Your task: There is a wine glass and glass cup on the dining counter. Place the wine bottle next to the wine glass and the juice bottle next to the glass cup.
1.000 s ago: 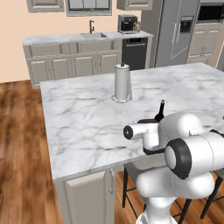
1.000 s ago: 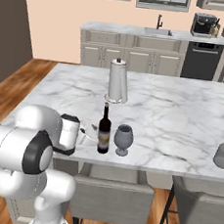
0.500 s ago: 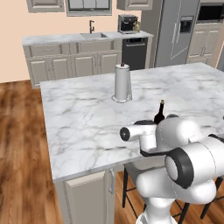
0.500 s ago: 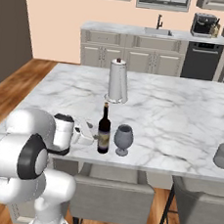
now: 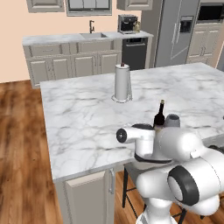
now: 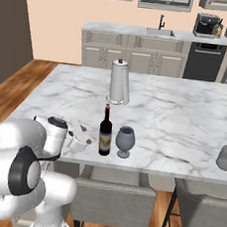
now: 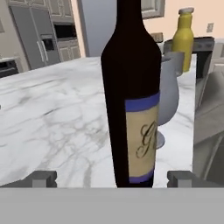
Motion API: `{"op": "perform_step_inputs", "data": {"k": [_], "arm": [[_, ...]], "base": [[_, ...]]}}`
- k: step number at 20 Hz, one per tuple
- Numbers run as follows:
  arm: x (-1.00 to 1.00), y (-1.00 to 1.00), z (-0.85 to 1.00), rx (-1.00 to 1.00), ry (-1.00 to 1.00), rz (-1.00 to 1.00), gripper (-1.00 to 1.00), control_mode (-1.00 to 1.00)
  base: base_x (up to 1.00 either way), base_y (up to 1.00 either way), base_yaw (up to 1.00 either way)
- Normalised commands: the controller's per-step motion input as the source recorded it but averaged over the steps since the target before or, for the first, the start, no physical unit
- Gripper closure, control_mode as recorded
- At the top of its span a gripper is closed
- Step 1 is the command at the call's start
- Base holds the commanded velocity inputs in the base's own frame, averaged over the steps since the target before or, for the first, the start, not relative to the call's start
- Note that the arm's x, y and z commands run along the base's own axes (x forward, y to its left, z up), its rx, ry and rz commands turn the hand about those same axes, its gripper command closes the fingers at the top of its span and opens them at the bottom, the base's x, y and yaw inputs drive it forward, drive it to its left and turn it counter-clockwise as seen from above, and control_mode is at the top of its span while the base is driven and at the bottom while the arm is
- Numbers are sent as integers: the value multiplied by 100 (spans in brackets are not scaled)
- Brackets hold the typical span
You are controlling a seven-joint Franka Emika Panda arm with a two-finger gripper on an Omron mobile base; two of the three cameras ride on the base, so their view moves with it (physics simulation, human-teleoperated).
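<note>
The claw [image 7: 112, 177] is spread wide and released, its tips short of the upright wine bottle [image 6: 105, 132] without touching, which stands on the bench [image 6: 184, 118] just beside the wine glass [image 6: 125, 141], glass cup [image 6: 226, 158] well apart.

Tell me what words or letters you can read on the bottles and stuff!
"G": a curly dark letter on the wine bottle label; any other writing is cut off or too blurred to read.
The juice bottle: no readable text.
The wine glass, paper towel roll and dining counter: no text.
</note>
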Motion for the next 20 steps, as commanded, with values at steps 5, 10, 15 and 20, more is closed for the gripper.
{"op": "perform_step_inputs", "data": {"k": [5,10,15,20], "arm": [[-26,17,39,18,19,1,-100,-100],[-30,9,43,17,23,11,-100,-100],[-43,5,38,9,13,24,-100,-100],[-50,3,34,10,9,29,-100,-100]], "base": [[0,0,0],[0,0,0],[0,0,0],[0,0,0]]}}
